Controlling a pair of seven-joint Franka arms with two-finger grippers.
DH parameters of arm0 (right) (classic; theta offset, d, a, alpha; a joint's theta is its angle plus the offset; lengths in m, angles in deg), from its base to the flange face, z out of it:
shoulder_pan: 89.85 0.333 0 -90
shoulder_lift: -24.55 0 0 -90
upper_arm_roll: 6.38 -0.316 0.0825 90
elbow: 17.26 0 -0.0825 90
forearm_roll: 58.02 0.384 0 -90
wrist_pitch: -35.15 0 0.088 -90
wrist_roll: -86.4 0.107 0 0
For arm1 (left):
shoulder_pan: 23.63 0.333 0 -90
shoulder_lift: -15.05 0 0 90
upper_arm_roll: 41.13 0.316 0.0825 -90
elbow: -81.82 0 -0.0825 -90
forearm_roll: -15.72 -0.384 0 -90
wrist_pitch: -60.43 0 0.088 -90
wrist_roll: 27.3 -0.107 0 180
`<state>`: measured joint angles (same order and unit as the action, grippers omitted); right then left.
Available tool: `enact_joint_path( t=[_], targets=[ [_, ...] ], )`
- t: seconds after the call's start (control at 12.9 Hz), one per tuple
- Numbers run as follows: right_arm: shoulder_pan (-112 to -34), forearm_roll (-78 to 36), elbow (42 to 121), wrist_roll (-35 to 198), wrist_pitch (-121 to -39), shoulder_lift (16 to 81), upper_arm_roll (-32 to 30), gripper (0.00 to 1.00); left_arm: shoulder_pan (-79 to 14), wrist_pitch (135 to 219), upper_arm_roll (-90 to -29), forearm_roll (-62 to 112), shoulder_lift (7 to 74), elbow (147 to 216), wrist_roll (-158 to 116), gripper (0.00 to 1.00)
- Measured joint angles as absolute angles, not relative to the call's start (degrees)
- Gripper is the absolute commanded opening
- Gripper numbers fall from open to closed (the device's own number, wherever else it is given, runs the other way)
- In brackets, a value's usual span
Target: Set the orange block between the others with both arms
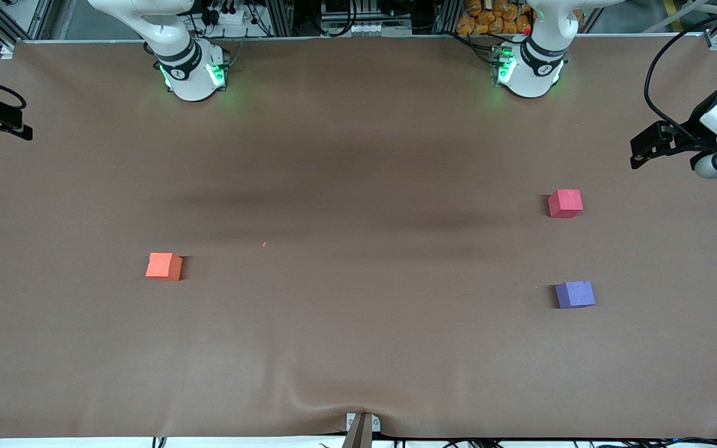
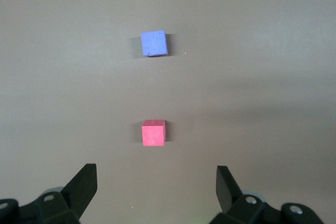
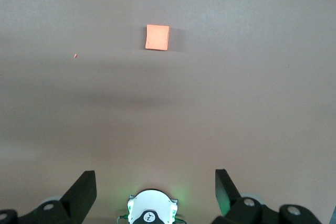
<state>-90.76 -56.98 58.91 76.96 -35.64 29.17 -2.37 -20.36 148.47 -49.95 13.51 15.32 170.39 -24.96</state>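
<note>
While both my arms wait high at their own ends of the brown tabletop [image 1: 358, 348], my left jaws [image 2: 156, 182] and right jaws [image 3: 155, 182] stand spread wide, pinching nothing. The orange block [image 1: 164, 266] sits alone toward my right arm's end — well apart from the others at my left arm's end, where the pinkish-red cube [image 1: 565, 203] lies farther from the front camera than the purple-blue cube [image 1: 575, 294].

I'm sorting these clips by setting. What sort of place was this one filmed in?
Most likely a robotics lab: a table under brown cloth, two arms' green-lit bases bolted along one edge, aluminium framing and cables at that edge, and only foam cubes as props.
</note>
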Motion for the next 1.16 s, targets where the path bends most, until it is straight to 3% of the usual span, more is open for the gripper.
enact_joint_path(
  t=[1.16],
  targets=[
    [-90.76,-56.98,58.9,76.96,-35.66,29.17,-2.36,1.0,-20.35,146.65,-49.96,13.54,17.68,170.41,-25.06,1.0]
  ],
)
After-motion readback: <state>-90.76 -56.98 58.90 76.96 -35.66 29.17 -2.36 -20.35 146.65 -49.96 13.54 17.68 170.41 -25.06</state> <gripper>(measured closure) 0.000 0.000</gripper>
